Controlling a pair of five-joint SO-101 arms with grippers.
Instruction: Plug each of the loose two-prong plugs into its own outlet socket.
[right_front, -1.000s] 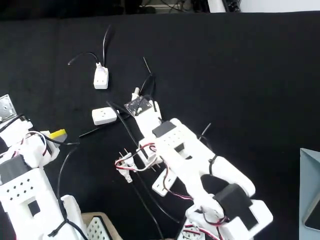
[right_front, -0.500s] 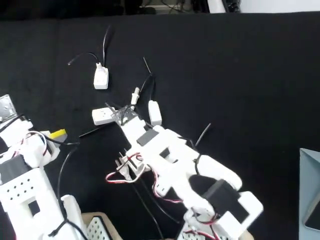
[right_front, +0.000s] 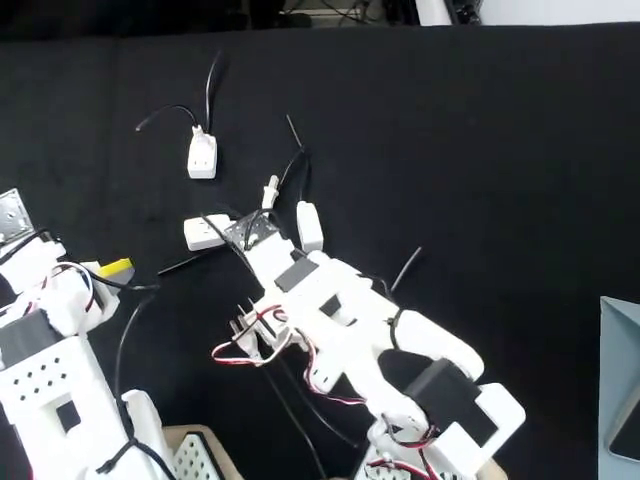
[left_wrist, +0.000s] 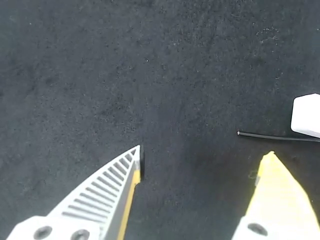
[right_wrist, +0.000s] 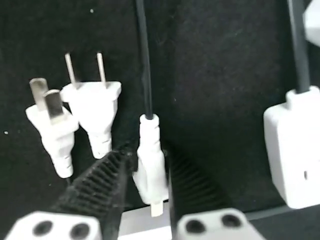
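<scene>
Little of the job looks done. In the high view the first socket (right_front: 202, 158), at the upper left, has a seated plug (right_front: 198, 131) at its far end, its lead curling toward the top of the frame. I judge that pair finished. The second socket (right_front: 208, 232), left of centre, lies with nothing in it. A white block (right_front: 309, 226) near the middle of the frame has a black lead running into it; whether that is a plug pushed home or the block's own lead I cannot tell.

The right jaws, below the centre of the high view under the arm, are closed on the held plug (right_wrist: 150, 167), whose black cord (right_wrist: 143, 60) leads away past the tips. Just beside it lie a wide-prong plug (right_wrist: 52, 131) and a thin-prong plug (right_wrist: 94, 107), prongs bare, in no socket. So by my count the held plug and these two are left to seat.

The left jaws stand open over the bare black surface (left_wrist: 150, 75) at the left edge of the high view, holding nothing.

No brand, label or other writing can be read on any plug or socket
</scene>
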